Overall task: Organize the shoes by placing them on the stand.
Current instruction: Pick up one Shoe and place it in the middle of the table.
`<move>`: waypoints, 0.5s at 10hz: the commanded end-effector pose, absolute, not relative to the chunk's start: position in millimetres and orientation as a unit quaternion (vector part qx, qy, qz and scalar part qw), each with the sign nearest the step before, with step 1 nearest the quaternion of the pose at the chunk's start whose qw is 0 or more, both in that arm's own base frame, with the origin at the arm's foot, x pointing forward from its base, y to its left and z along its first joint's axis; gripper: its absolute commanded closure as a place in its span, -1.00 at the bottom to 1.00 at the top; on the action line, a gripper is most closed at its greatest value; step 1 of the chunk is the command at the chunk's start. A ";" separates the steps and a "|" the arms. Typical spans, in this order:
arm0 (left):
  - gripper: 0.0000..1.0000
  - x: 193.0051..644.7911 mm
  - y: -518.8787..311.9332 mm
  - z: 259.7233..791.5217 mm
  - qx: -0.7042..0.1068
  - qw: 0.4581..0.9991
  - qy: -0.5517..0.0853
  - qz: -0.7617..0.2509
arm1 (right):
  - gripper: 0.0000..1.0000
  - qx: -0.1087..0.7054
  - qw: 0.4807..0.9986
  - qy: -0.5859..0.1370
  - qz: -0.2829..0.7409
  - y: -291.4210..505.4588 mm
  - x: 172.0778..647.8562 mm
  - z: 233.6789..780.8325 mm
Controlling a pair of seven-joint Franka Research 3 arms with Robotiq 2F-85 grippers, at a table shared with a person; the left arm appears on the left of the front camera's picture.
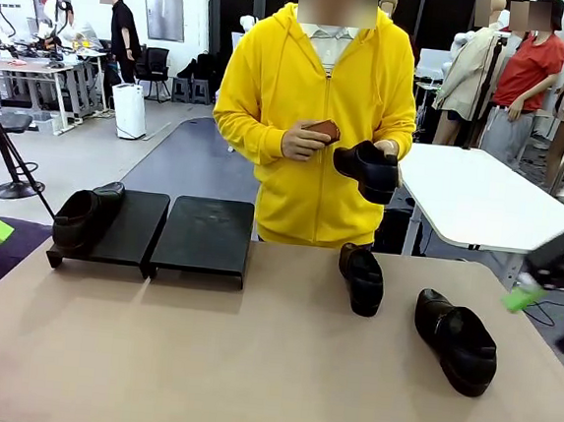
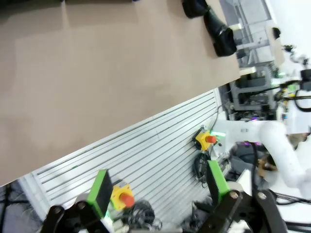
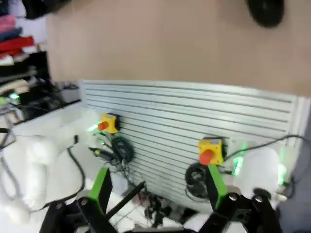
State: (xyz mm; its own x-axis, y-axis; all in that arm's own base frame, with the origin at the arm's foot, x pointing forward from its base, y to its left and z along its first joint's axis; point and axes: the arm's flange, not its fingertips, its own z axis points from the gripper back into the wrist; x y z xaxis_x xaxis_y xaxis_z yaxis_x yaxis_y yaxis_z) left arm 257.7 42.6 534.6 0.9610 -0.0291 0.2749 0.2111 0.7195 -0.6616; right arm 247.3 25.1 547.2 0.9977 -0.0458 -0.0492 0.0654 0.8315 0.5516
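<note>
Shoes, four, glossy black: one on the stand, two on the table, one in a hand.

Front view: first shoe (image 1: 86, 216) lies on the left section of the stand (image 1: 201, 236); second shoe (image 1: 362, 279) and third shoe (image 1: 455, 342) lie apart on the table (image 1: 249, 366), right of the stand; person's hand (image 1: 390, 148) holds the fourth shoe (image 1: 367, 169) above the far edge. Left wrist view: left gripper (image 2: 159, 183), jaws spread, grasping nothing, off the table's edge. Right wrist view: right gripper (image 3: 158, 184), jaws spread, empty.
</note>
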 end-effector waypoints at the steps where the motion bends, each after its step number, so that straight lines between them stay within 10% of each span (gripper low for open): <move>1: -1.00 256.8 44.9 534.9 -0.378 0.914 -0.126 -0.072 | -1.00 0.278 0.960 0.036 -0.029 17.6 292.8 549.4; 5: -1.00 256.8 44.9 534.9 -0.378 0.914 -0.126 -0.072 | -1.00 0.324 0.939 -0.036 -0.112 -62.7 168.2 585.4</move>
